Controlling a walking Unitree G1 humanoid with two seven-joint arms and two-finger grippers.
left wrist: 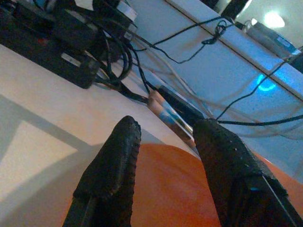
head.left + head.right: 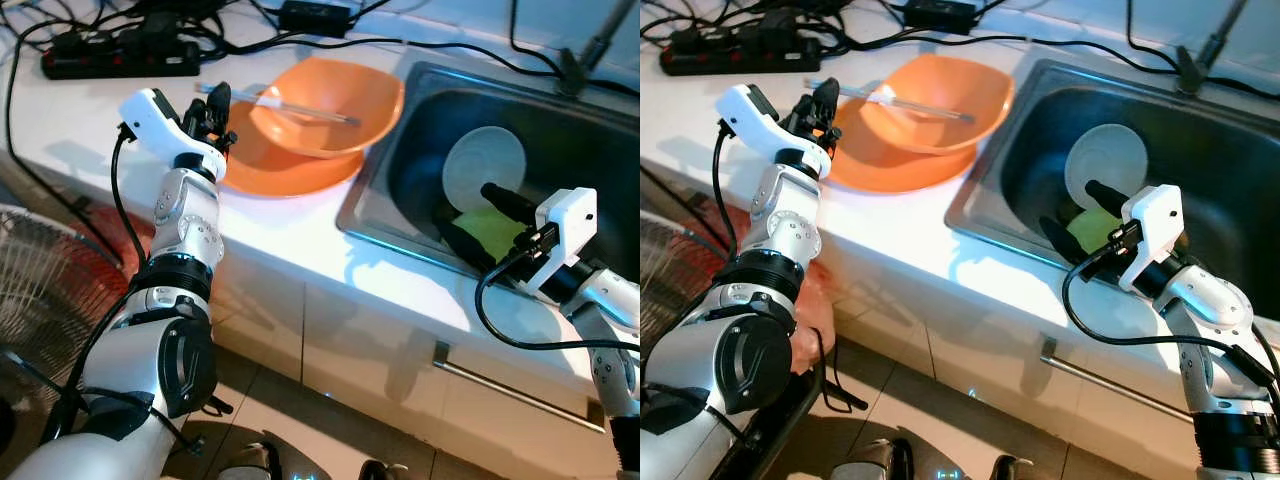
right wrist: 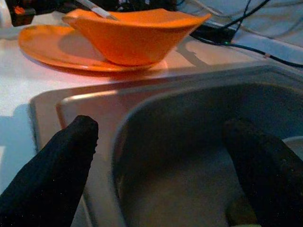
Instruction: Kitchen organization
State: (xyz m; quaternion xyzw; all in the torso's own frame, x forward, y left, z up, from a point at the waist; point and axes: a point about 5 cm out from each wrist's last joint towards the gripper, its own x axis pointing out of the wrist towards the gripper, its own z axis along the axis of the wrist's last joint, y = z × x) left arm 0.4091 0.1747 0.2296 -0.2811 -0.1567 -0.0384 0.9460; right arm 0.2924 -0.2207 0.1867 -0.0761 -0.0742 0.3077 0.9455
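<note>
An orange bowl (image 2: 325, 105) sits on an orange plate (image 2: 270, 170) on the white counter, with a clear-handled utensil (image 2: 300, 105) lying across the bowl. My left gripper (image 2: 210, 108) is open at the plate's left rim, its fingers (image 1: 113, 161) just over the orange surface. In the steel sink (image 2: 600, 140) lie a white plate (image 2: 485, 160) and a yellow sponge (image 2: 490, 230). Over the sink's front wall my right gripper (image 2: 468, 208) is open wide beside the sponge, holding nothing.
A black power strip (image 2: 120, 60) and tangled cables run along the back of the counter. A round fan (image 2: 30, 290) stands on the floor at my left. Cabinet fronts with a bar handle (image 2: 510, 385) are below the sink.
</note>
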